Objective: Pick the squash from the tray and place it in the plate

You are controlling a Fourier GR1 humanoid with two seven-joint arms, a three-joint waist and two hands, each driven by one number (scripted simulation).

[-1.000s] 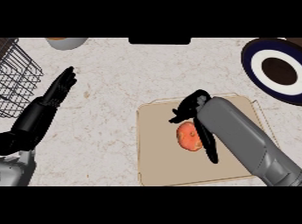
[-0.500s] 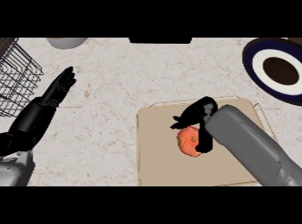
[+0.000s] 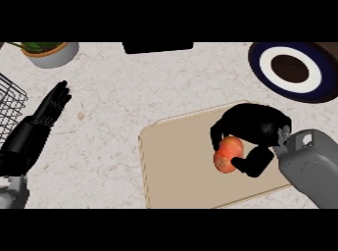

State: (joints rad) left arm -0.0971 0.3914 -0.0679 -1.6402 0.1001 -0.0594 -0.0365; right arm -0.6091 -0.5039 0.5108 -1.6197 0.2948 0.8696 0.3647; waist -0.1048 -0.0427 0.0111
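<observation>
Matt beige tray [image 3: 179, 166]; speckled stone counter [image 3: 128, 98]

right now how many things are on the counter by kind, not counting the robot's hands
squash: 1
tray: 1
plate: 1
wire basket: 1
potted plant: 1
black object at the far edge: 1
total: 6

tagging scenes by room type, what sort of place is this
Most likely a kitchen counter: a pale speckled countertop, a wire rack at the left, a dark-rimmed plate, and a tan tray holding a squash.
</observation>
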